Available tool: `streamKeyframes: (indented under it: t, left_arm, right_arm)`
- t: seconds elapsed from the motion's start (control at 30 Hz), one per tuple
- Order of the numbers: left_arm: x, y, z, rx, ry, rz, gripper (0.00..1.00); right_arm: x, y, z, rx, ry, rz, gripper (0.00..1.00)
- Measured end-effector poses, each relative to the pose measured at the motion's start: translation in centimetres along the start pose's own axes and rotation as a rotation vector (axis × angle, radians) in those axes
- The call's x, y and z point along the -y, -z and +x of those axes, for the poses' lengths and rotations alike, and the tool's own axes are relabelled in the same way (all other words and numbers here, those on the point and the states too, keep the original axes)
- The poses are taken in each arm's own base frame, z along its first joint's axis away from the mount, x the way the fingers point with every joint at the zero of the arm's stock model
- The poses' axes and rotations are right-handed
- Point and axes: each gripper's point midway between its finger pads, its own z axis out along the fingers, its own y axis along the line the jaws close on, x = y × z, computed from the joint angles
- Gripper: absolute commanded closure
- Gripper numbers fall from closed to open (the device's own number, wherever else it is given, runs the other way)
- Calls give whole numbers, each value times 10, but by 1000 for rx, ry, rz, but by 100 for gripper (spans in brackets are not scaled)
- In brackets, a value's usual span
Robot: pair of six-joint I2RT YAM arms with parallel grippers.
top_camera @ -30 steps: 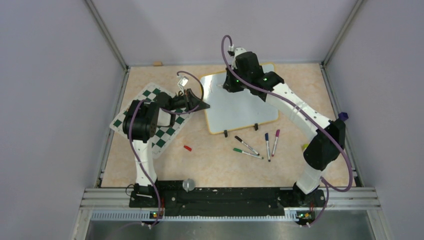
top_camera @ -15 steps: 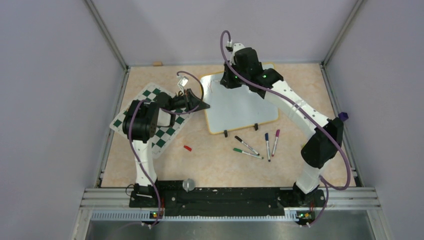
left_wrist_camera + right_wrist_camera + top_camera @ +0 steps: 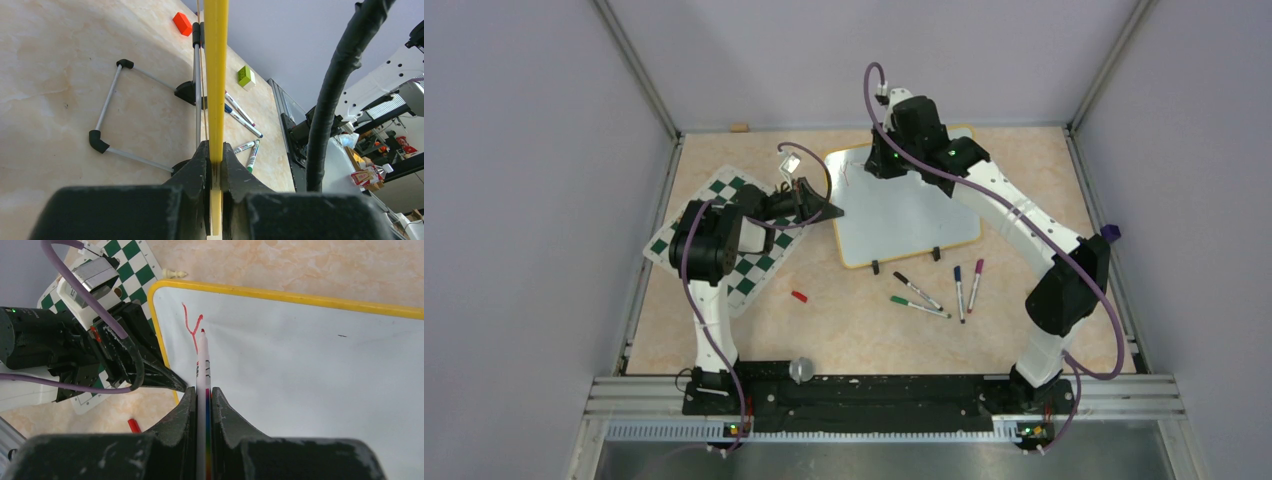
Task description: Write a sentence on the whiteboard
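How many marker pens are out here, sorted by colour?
Red marker, held by the robot: 1
Black marker: 1
Green marker: 1
Blue marker: 1
Purple marker: 1
Total: 5

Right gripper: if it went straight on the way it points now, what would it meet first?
Probably the whiteboard: the right gripper aims its red-tipped marker at it, beside the red Y stroke. Whether the tip touches is unclear.
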Motion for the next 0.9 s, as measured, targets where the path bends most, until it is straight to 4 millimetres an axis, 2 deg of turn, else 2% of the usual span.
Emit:
streamKeyframes:
  t: [0.9]
  left_arm:
    - [0, 0, 0, 1, 3, -2, 100]
  right_arm:
    - [8, -10, 15, -47, -1, 34, 100]
